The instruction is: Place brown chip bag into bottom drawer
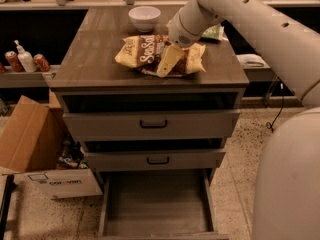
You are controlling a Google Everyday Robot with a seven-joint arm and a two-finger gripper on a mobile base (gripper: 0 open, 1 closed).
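Note:
The brown chip bag lies flat on top of the grey wood-look cabinet, dark brown in the middle with pale yellow ends and white lettering. My gripper hangs from the white arm and points down onto the right half of the bag, its pale finger lying over the bag's surface. The bottom drawer is pulled out at floor level, a wide open tray directly below and in front of the cabinet. A smaller green bag lies behind my arm.
A white bowl stands at the back of the cabinet top. The two upper drawers with black bar handles are slightly pulled out. A cardboard box sits on the floor at left. Cans and a bottle stand on a left shelf.

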